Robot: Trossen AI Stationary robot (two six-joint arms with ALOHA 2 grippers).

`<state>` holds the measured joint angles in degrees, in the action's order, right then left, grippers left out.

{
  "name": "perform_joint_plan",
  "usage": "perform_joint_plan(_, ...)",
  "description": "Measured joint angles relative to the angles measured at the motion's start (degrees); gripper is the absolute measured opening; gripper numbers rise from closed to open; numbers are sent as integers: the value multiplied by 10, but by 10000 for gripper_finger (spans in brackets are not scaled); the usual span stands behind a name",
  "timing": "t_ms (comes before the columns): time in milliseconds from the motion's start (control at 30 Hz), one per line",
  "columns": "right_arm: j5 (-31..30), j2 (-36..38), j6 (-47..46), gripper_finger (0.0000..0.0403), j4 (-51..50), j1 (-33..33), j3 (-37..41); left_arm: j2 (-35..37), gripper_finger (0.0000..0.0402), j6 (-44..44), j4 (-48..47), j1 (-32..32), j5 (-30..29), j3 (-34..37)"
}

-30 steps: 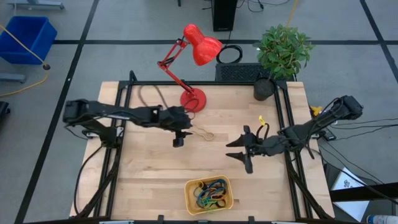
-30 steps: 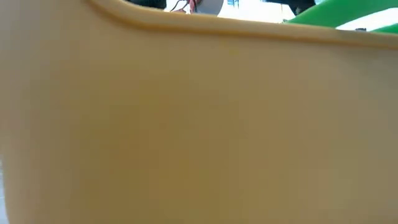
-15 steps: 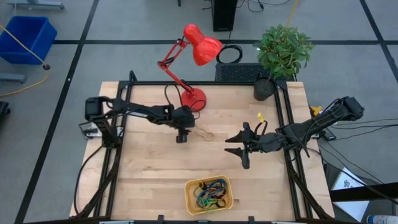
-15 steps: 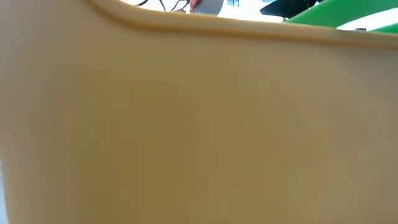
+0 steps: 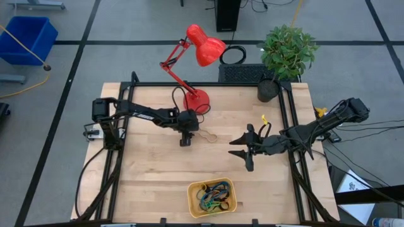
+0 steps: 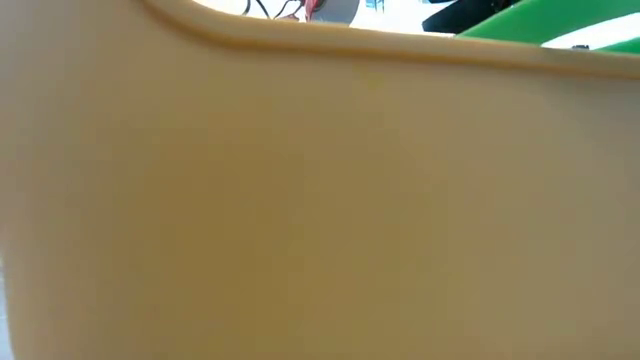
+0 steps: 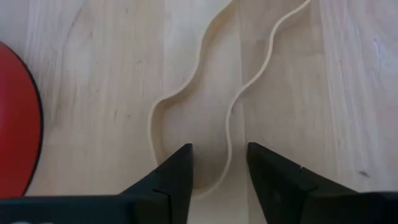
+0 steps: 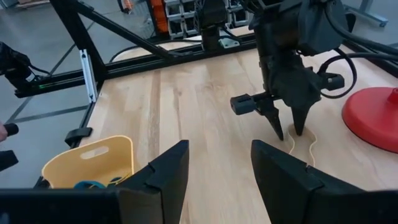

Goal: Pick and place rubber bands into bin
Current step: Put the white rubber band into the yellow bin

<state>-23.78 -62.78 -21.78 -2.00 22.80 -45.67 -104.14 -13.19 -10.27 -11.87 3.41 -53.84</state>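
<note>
A tan rubber band lies flat on the wooden table, in front of the lamp's base. My left gripper is open and points down at the band's left end; in the left wrist view its fingers stand on either side of that end, low over the wood. Whether they touch it I cannot tell. My right gripper is open and empty at the table's middle right. The yellow tray at the near edge holds several coloured bands. Its wall fills the low view.
The red lamp's base stands just beyond the left gripper and shows in the left wrist view. A potted plant stands at the far right corner. Black frame rails run along both sides. Bare wood lies between band and tray.
My left gripper has gone down and a little toward the table's right edge, onto the tan band's left end, with its arm stretching out lower over the table. The band lies where it was.
</note>
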Motion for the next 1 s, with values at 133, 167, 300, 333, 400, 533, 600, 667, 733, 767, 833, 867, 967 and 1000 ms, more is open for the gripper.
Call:
perform_joint_plan(133, 0, 0, 1, 165, 0, 0, 0, 2, 110, 1, 0, 1, 3, 0)
perform_joint_plan(167, 0, 0, 1, 165, 0, 0, 0, 2, 93, 2, 0, 1, 5, 0)
perform_joint_plan(300, 0, 0, 1, 166, 0, 0, 0, 1, 24, 1, 1, 2, 7, 1)
perform_joint_plan(333, 0, 0, 1, 166, 0, 0, 0, 1, 13, 1, 1, 1, 5, 1)
perform_joint_plan(400, 0, 0, 1, 166, 0, 0, 0, 1, 10, 2, 1, 1, 3, 1)
perform_joint_plan(533, 0, 0, 0, 164, 0, 0, 0, 1, 7, 16, 1, 1, 1, 1)
perform_joint_plan(600, 0, 0, 0, 165, 0, 0, 0, 10, 6, 29, -7, 1, 6, 2)
perform_joint_plan(667, 0, 0, 0, 166, 0, 0, 0, 21, 7, 39, -16, -1, 9, 3)
perform_joint_plan(733, 0, 0, 0, 167, -1, 0, 0, 49, 5, 43, -24, 0, 11, 4)
perform_joint_plan(767, 0, 0, 0, 166, -1, 0, 0, 66, 5, 44, -24, 0, 13, 2)
perform_joint_plan(833, 0, 0, 0, 165, -5, 0, 0, 101, 5, 48, -28, 4, 15, 1)
perform_joint_plan(867, 0, 0, 0, 164, -5, 0, 0, 119, 5, 51, -34, 4, 16, 2)
perform_joint_plan(967, -1, 0, 1, 165, -4, 0, 0, 185, 4, 68, -33, 6, 17, -1)
perform_joint_plan(1000, -1, 0, 1, 166, -3, 0, 0, 208, 5, 77, -33, 6, 17, -2)
